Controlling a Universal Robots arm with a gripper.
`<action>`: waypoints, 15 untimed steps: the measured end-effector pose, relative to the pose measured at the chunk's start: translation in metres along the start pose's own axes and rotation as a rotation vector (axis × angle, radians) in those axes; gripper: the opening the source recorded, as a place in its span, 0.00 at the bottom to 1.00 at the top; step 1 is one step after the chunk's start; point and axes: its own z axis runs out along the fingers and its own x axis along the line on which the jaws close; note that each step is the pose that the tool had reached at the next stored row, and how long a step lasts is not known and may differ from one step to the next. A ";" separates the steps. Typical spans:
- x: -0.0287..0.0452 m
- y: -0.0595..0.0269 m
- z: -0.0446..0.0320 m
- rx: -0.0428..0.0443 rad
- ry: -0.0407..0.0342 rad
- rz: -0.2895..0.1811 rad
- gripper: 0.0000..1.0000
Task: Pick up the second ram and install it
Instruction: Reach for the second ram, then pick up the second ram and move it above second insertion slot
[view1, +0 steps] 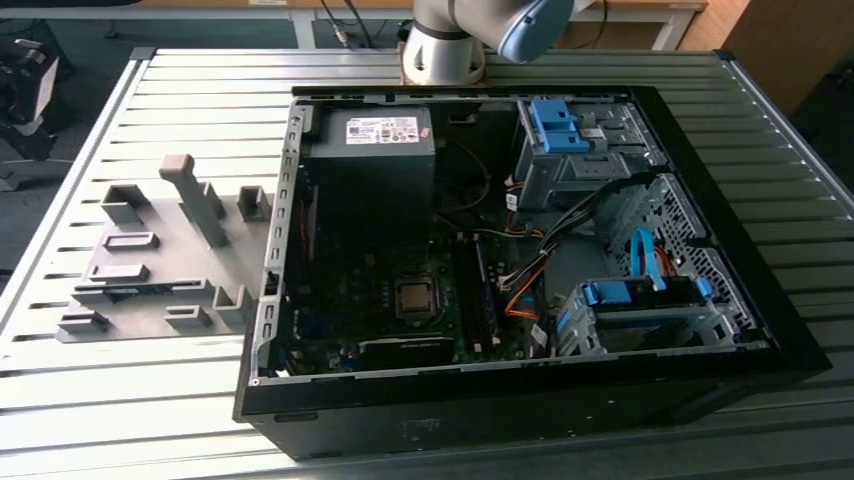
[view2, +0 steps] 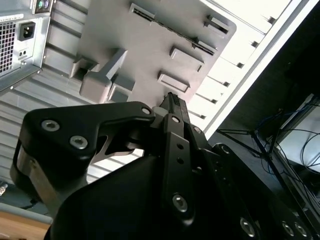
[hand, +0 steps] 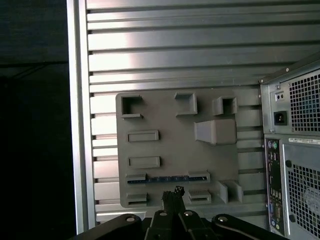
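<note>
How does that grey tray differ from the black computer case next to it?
The tray is pale grey and flat, with blocks; the case is black and deep-walled. The tray holds a ram; the case is crowded with cables and drive bays. Both lie on the slatted table.

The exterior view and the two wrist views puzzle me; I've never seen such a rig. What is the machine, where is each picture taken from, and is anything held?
The machine is one robot arm. The exterior view, from a camera off the arm, shows its base at the far side of an open computer case on a slatted table. Both wrist views come from cameras riding on the arm, looking past its gripper, whose jaws are shut and hold nothing. The gripper points toward a grey tray beside the case. The second ram, a thin memory stick, lies in a tray slot, not yet picked up.
</note>
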 end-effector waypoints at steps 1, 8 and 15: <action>0.0005 -0.0001 0.0000 0.0000 0.0000 0.000 0.11; 0.0015 -0.0001 0.0000 -0.0001 -0.0001 0.000 0.11; 0.0019 -0.0001 0.0000 -0.0001 0.0000 0.000 0.11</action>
